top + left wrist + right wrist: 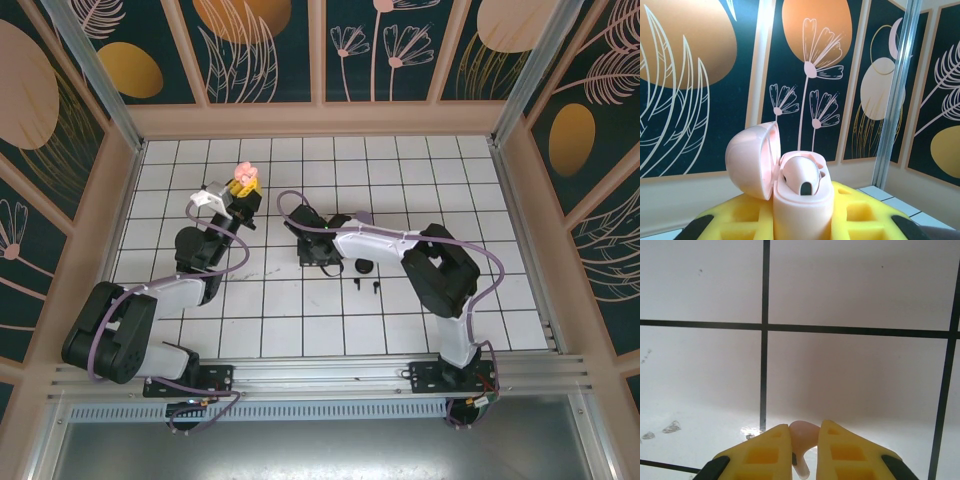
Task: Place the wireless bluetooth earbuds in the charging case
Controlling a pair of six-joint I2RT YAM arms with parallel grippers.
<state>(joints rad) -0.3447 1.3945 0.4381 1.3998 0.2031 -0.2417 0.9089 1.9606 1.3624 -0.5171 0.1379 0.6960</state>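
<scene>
Progress partial: left claw at 11 o'clock clamps open pink case, one pink bud seated. Right claw pinches second pink earbud low over surface. Black buds loose at 4 o'clock, likely pending.

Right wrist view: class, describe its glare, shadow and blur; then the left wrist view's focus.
Right wrist view: glare bleaches the white tiled tabletop lower left, shadow centre-right, small pink earbud blurred between yellow jaws. Left wrist view: open pink charging case sharp.

One earbud sits in the case held by the left hand, behind and left of the right hand gripping a second earbud.
</scene>
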